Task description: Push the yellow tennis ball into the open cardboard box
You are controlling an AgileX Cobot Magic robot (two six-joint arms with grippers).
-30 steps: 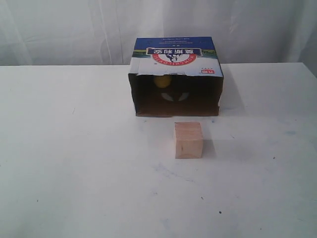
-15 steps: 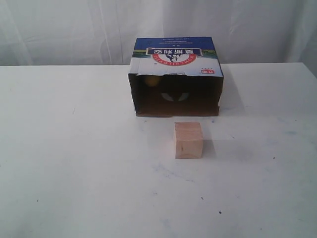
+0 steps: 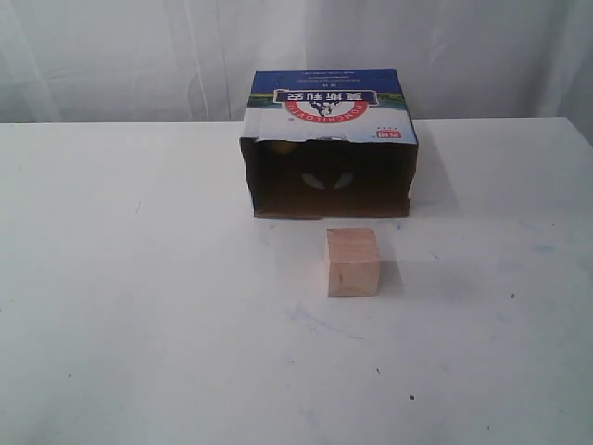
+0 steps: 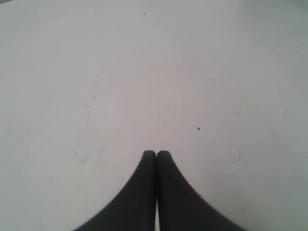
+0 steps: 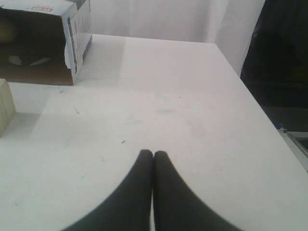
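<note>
Two grippers show up, each only in its own wrist view, and neither arm can be seen in the exterior view. The left gripper [image 4: 156, 153] is squeezed together with nothing in it. It sits over bare white table [image 3: 139, 324]. The right gripper [image 5: 153, 153] is squeezed together too, and it is also empty.

The yellow tennis ball [image 3: 281, 146] is inside the open cardboard box [image 3: 329, 111]. Only a little bit of yellow peeks out in the dark, near the back of the box and close to its left wall. The box lies with its open mouth facing the exterior camera. The wooden cube [image 3: 352, 261] stands just in front of that mouth, a bit to the right, and does not touch the box.

So the ball lies far away from both grippers, deep in the box. The right wrist view shows the box [image 5: 77, 24] and an edge of the cube [image 5: 5, 108] off to one side. The left wrist view shows only table. I think the right arm is the one better placed to reach the box.

To me the job looks done, since the ball is all the way in. I think no more pushing is needed.
</note>
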